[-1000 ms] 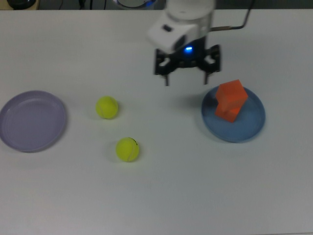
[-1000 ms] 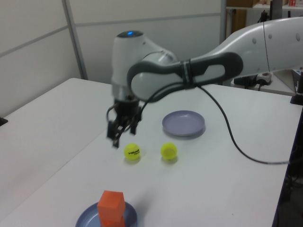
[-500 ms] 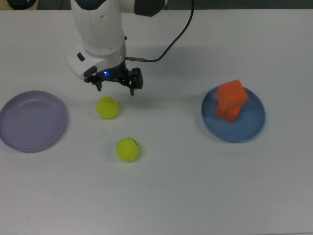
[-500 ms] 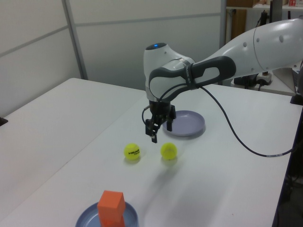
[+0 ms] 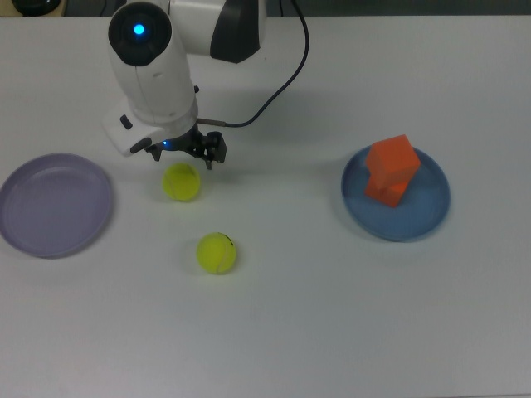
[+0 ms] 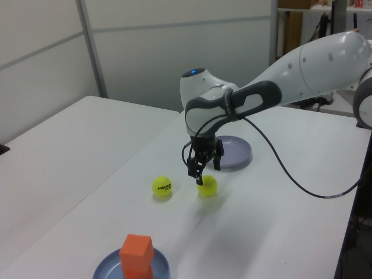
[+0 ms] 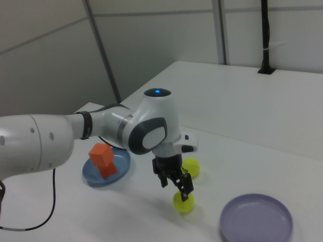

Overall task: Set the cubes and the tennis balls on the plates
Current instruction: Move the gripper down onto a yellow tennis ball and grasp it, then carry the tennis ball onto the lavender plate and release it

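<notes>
White matte table [image 5: 315, 315], grey panel walls behind. Near to far in the left view: blue plate [image 6: 104, 268] holds both orange cubes [image 6: 136, 254], stacked, the top one twisted off square and overhanging. Plain hard faces, sharp edges. Any bump to that plate and I'd expect the top cube to slide off

Next, two fuzzy yellow-green balls on bare table. One with dark lettering [image 6: 162, 186] sits alone. The other ball [image 6: 207, 185] is right under my gripper [image 6: 203, 168]

Fingers are apart and hang just above that ball, holding nothing. In the top view my gripper [image 5: 184, 153] looks off toward the ball's [image 5: 181, 182] far edge, not centred. Risk: one finger lands first, the round felt ball rolls away, maybe into the second ball [image 5: 216, 253]. Felt should grip fine once both fingers seat

Farthest: lavender plate [image 6: 225, 151], shallow, rimmed, empty. Low rim may not stop a dropped ball rolling out, so release low
</notes>
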Robot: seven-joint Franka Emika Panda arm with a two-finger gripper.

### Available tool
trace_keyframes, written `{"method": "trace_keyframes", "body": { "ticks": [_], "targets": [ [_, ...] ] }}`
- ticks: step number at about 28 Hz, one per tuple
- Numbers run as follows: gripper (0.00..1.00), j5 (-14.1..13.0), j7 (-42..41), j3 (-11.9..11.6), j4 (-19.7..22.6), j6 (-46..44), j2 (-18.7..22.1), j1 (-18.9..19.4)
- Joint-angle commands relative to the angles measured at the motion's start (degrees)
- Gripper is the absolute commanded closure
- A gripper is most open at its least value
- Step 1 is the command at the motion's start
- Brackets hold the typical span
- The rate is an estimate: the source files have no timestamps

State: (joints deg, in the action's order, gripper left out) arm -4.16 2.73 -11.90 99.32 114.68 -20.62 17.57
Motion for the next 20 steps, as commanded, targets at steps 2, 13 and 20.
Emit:
{"method": "trace_keyframes", "body": {
  "ticks": [2, 13, 20],
  "targets": [
    [0.0, -1.3, -1.8, -0.5, 0.5, 2.2, -1.6, -0.3],
    [0.0, -1.3, -2.0, -0.5, 1.3, 7.9, -5.0, -0.4],
    [0.77, -1.2, -2.2, -0.5, 1.2, 8.5, -5.7, -1.2]
  ]
}}
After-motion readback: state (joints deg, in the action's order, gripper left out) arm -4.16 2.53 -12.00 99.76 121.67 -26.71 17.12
